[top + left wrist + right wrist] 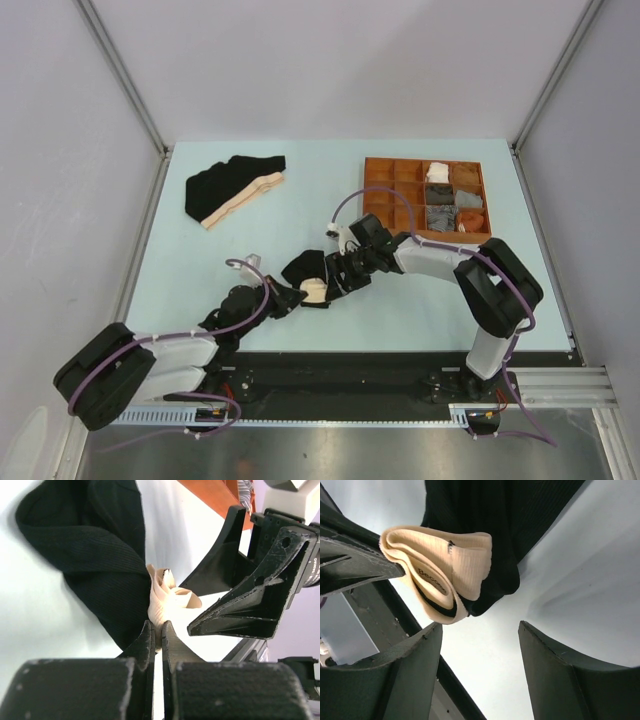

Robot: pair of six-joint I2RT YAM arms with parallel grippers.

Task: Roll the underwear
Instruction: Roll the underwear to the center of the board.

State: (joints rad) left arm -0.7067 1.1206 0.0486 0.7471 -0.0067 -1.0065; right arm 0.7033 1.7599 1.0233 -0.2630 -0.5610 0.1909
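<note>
A black brief (pixel 302 272) with a beige waistband (pixel 315 291) lies bunched mid-table. My left gripper (pixel 303 297) is shut on its folded waistband (pixel 162 605); the black cloth (pixel 95 560) spreads beyond it. My right gripper (pixel 337 283) is open just right of the brief, its fingers (pixel 415 660) beside the beige fold (pixel 440 575) and apart from it. A second black brief (pixel 232 186) with a beige waistband lies flat at the back left. The grey pin-striped boxer short is out of view as a loose garment.
A brown compartmented tray (pixel 385 180) stands at the back right with rolled cloths in its right cells. Both arms meet at mid-table near the front. Grey walls and metal rails bound the table.
</note>
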